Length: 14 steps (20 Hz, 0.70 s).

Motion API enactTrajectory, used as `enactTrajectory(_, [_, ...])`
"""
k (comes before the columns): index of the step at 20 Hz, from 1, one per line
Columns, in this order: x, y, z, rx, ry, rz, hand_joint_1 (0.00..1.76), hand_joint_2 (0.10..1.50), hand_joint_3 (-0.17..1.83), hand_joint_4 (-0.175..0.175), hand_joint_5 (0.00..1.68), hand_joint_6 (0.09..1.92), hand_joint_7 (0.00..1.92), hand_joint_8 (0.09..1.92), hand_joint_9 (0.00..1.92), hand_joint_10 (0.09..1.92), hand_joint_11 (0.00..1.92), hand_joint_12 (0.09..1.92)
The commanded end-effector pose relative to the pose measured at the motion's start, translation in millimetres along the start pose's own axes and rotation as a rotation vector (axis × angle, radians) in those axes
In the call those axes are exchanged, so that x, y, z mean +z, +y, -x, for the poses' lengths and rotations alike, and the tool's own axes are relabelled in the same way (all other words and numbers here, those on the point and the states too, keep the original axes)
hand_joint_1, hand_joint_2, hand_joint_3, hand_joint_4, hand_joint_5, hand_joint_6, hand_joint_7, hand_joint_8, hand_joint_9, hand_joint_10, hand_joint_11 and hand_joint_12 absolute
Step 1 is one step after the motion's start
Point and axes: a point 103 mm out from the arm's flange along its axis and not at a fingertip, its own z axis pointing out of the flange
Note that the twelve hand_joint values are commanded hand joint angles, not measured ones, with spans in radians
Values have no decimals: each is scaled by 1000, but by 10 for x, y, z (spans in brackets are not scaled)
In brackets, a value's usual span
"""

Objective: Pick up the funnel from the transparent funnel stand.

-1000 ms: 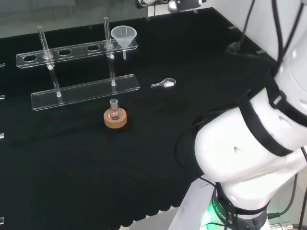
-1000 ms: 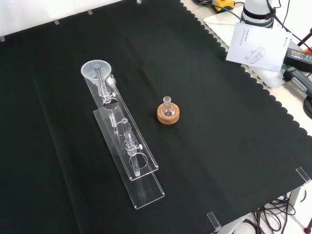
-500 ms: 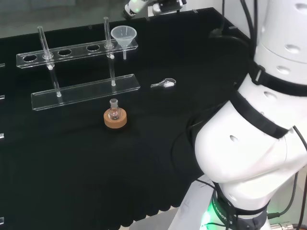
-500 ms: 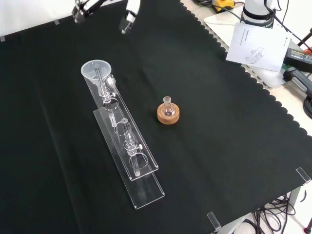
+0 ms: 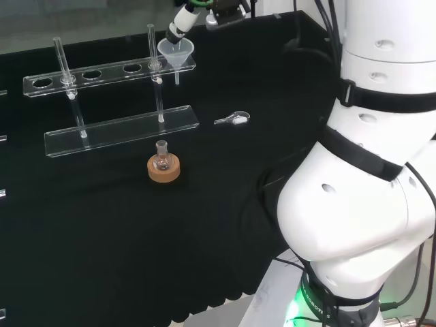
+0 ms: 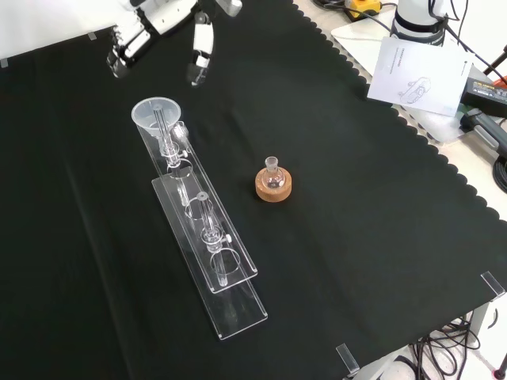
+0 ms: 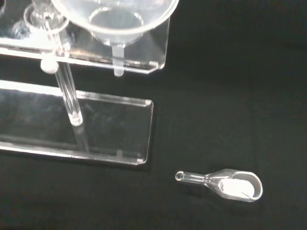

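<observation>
Hand (image 6: 162, 24) enters at the top of the front view, its fingers (image 6: 199, 49) straight and spread apart, holding nothing, hanging above the cloth just beyond the funnel end of the rack. In the head view one fingertip (image 5: 181, 18) shows just above the funnel's rim, not touching it.

Black cloth covers the bench (image 6: 356, 222). On it stands the transparent funnel stand (image 6: 207, 261), a long clear base plate with two thin posts carrying an upper strip pierced by round holes; in the head view it runs across the far left of the cloth (image 5: 122, 128).

At the right end of the upper strip in the head view sits the funnel (image 5: 176, 51), upright in the last hole, its stem pointing down through the strip; the front view shows it at the stand's far end (image 6: 157, 115).

A small glass flask (image 6: 272, 176) stands upright in a cork ring (image 6: 275, 187), near the stand's base plate and apart from it.

A small glass scoop (image 7: 230, 184) with something white in its bowl lies on the cloth beyond the stand's end.
</observation>
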Motion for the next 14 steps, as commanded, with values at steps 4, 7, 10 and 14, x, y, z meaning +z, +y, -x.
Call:
enactTrajectory(4, [136,89,-111,-25,-36,-38,585,739,267,24,130,87,0,349,54,810,134,1529])
enactTrajectory(7, [173,133,-152,-28,-42,-50,597,732,266,23,119,87,0,344,55,819,147,1531])
enactTrajectory(10, [222,182,-197,-30,-49,-61,602,729,268,23,112,87,0,341,54,826,160,1531])
enactTrajectory(14, [269,256,-236,-31,-55,-73,603,726,270,23,102,87,0,339,53,832,171,1530])
